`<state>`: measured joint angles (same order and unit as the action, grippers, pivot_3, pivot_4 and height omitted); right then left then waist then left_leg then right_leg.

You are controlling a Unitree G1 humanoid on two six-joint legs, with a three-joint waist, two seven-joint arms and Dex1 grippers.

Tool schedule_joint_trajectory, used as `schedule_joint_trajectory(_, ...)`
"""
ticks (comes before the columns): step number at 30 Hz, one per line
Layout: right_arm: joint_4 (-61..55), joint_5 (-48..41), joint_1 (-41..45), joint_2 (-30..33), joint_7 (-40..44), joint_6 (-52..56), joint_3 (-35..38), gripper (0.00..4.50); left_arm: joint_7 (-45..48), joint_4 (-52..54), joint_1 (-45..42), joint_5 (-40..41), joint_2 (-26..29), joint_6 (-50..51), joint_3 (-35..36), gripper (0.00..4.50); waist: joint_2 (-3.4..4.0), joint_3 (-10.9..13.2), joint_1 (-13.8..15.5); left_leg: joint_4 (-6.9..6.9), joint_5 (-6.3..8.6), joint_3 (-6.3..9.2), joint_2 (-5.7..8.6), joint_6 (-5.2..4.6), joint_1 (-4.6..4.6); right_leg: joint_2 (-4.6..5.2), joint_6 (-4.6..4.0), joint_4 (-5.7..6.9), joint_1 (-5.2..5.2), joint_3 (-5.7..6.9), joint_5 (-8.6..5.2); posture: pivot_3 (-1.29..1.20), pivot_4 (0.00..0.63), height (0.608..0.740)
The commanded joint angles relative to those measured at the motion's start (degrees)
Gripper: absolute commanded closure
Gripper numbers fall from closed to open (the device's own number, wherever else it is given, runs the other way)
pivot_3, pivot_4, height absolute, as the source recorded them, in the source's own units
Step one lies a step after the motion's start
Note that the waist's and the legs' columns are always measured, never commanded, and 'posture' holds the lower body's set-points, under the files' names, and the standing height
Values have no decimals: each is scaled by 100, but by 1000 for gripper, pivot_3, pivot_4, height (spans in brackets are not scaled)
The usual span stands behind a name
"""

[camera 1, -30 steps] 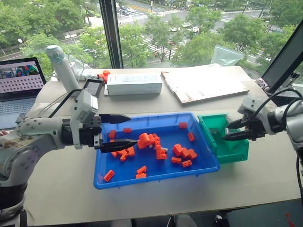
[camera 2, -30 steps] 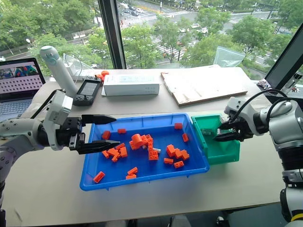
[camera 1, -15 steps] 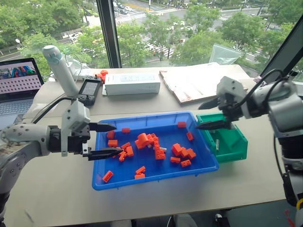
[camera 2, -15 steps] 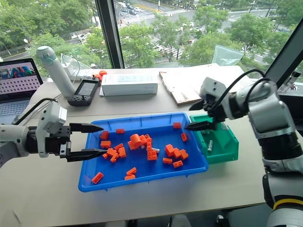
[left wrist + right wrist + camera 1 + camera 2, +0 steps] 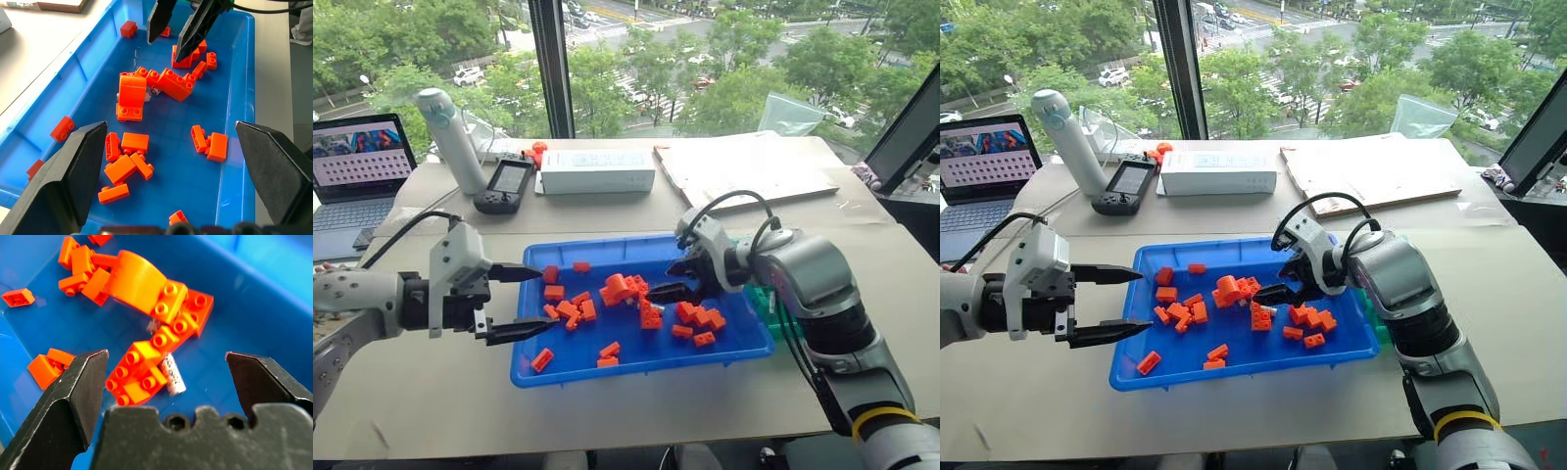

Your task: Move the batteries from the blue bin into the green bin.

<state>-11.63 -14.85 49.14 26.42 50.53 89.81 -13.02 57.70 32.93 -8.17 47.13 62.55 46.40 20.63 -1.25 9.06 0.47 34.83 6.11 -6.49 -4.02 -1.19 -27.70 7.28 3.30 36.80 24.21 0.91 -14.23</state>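
laptop point(image 5: 357, 166), white box point(image 5: 596, 171), orange bricks point(image 5: 628, 294)

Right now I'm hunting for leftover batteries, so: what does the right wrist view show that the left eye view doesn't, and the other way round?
Right wrist view adds: a clear look at a battery lying on the bin floor against the orange bricks.
Left eye view adds: the open left gripper at the bin's left end, plus the laptop and white box farther back.
Both share: the blue bin, the bricks, and the open right gripper above them.
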Motion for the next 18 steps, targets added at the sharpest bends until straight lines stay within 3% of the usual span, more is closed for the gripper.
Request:
schedule_joint_trajectory(1,130,-429,188,-297,-534,269,407,27,-28,58,-98,5,8,-123,93,0,0,0,-3,0,-1,0,0,1,0,-1,-1,2,1,0,-1,0,150,733)
schedule_joint_trajectory(7,326,-852,97,-853,-1408,269,616,27,-63,69,-148,22,-11,-128,43,0,0,0,-1,0,-1,-1,0,0,0,-3,2,0,-4,2,0,0,150,733)
schedule_joint_trajectory(12,326,-1001,-40,-913,-1974,269,392,27,-96,89,-146,29,-12,-122,54,0,0,0,10,1,-2,0,0,1,0,-3,4,-1,-6,4,1,0,150,733)
schedule_joint_trajectory(16,231,-929,-72,-798,-2248,269,146,927,-95,112,-139,63,-23,-123,71,0,0,0,-8,-1,-1,0,-1,1,0,-3,4,0,-4,4,1,0,150,733)
schedule_joint_trajectory(18,207,-936,-60,-768,-2320,269,98,1733,-95,114,-141,75,-26,-123,74,0,0,0,-16,-2,-1,0,-1,1,0,-3,3,-1,-3,4,0,0,150,733)
